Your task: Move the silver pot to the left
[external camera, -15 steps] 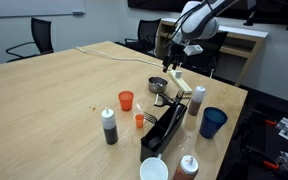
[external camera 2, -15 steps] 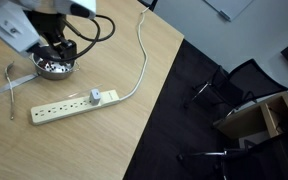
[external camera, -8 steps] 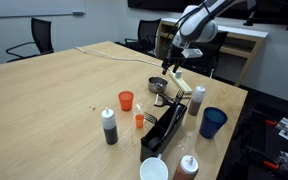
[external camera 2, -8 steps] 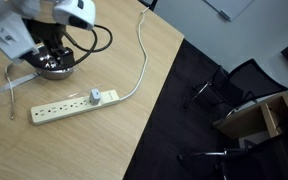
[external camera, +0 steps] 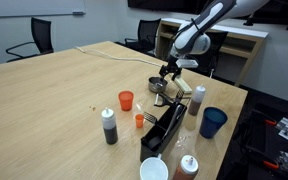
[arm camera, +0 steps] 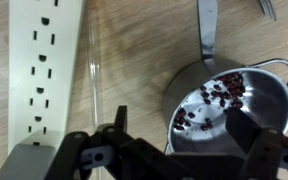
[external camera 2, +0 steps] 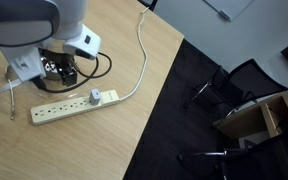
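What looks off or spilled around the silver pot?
Nothing spilled: the silver pot sits upright, its dark red bits all inside. One oddity: a knife runs right up to its rim, close to the power strip.

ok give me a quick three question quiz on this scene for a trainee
1. True or false: the silver pot is empty.
2. In the wrist view, what lies on the table beside the pot? A) power strip B) laptop C) plate
3. Fill in: the hand is ___ (open or shut).

Key: 1 false, it holds dark reddish bits; 2 A; 3 open.
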Controlling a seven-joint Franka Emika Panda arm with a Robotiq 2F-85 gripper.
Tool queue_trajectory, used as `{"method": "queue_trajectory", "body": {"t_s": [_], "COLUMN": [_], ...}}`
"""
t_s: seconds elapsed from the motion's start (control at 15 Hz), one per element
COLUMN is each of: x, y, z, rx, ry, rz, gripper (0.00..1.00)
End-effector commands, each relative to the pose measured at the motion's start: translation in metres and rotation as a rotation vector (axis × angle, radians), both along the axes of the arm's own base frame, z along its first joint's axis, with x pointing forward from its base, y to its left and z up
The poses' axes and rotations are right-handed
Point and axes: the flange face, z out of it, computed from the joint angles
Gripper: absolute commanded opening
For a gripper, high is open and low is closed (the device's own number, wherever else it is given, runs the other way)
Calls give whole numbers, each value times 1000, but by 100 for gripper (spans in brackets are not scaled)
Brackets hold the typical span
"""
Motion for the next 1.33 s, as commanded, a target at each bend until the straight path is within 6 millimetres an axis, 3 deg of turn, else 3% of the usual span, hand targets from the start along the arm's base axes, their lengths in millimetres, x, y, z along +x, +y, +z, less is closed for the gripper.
{"method": "queue_trajectory", "body": {"t_s": [0.0,0.6,0.67,1.27], "x": [9,19,18,15], "y": [-3,7,8,11], "z": [-15,-31,-32,-40], "rx": [18,-12,-7,-2], "ry": [10,29,35,60], "rz": [-43,-10,-6,17], "gripper": [100,98,81,19]}}
